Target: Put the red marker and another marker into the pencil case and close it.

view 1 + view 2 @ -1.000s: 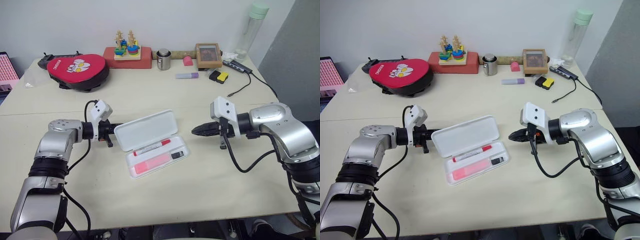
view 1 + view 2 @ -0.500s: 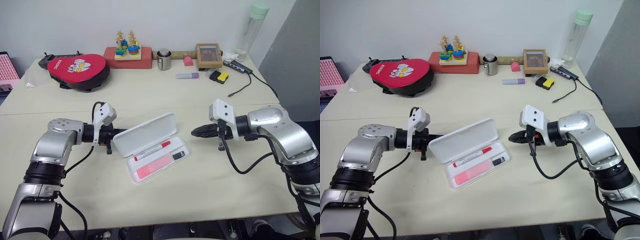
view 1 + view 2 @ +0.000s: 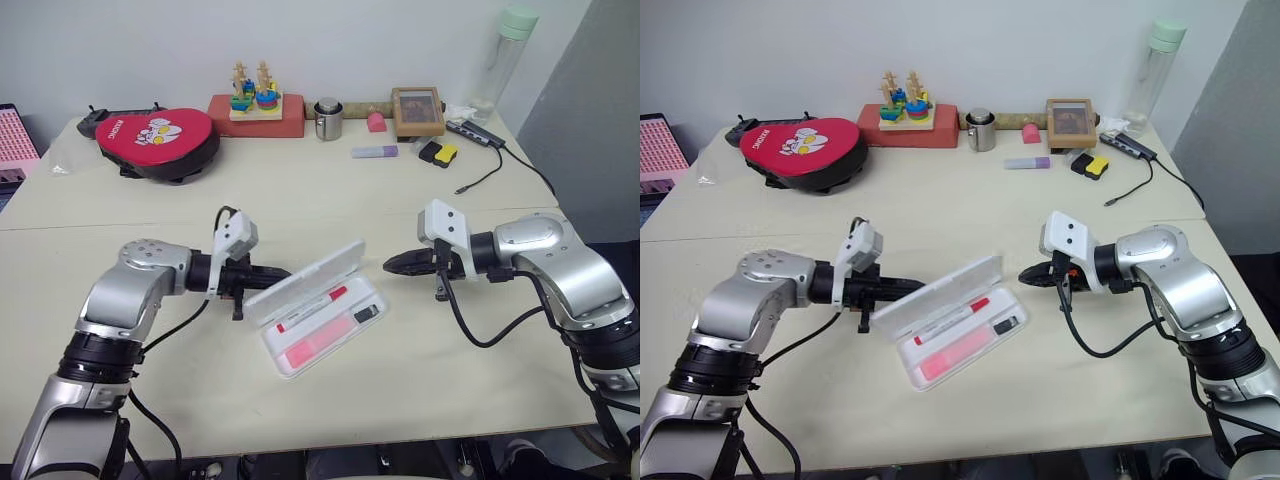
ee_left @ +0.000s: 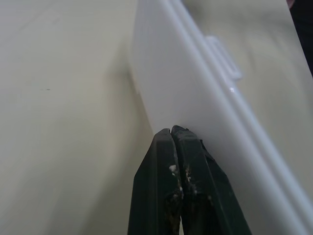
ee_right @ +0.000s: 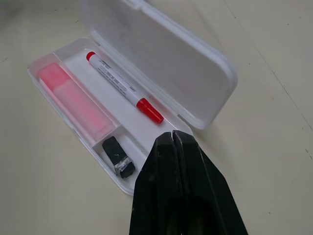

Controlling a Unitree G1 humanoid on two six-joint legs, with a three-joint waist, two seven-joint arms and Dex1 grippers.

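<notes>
The white pencil case [image 3: 381,303] lies open in the middle of the table, its lid [image 3: 305,283] tilted up about halfway. In the tray lie the red marker [image 3: 312,308], the pink highlighter [image 3: 315,345] and a small dark stick [image 3: 366,314]. My left gripper [image 3: 285,272] is shut and its fingertips [image 4: 176,142] press against the lid's outer face [image 4: 195,88] from behind. To the right of the case my right gripper [image 3: 390,266] hovers shut and holds nothing. The right wrist view looks over the tray with the red marker [image 5: 122,87] and the pink highlighter [image 5: 76,103].
Along the back of the table stand a red pouch [image 3: 155,140], a red box with wooden toys [image 3: 255,110], a metal cup [image 3: 327,118], a purple highlighter [image 3: 374,151], a wooden frame [image 3: 417,110] and a tall bottle [image 3: 505,60]. A cable [image 3: 490,170] trails at the back right.
My left gripper has moved right against the lid, raising it from lying back to half upright. The case has slid and turned a little to the right. The right gripper has kept still.
</notes>
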